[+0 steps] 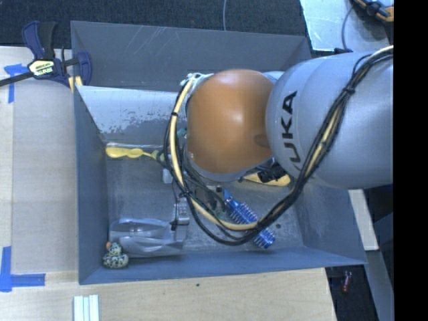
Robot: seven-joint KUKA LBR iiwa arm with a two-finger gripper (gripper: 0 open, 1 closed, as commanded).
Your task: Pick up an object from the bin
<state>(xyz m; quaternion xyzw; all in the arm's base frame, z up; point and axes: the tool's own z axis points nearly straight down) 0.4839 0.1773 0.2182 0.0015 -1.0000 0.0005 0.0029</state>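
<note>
Gripper (179, 218) low beneath orange cover (224, 122), beside clear plastic pack (142, 238), lower left; grip state: cannot tell.

Item: black capital letters "UKA", running sideways, printed on the silver-grey robot arm casing (364, 132), just beside its orange cover (227, 122). No other legible markings.

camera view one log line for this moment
arm: over bin middle | pincer: low, beside clear plastic piece at lower left | nearby: blue ribbed piece, yellow handle | hold: cannot tell
</note>
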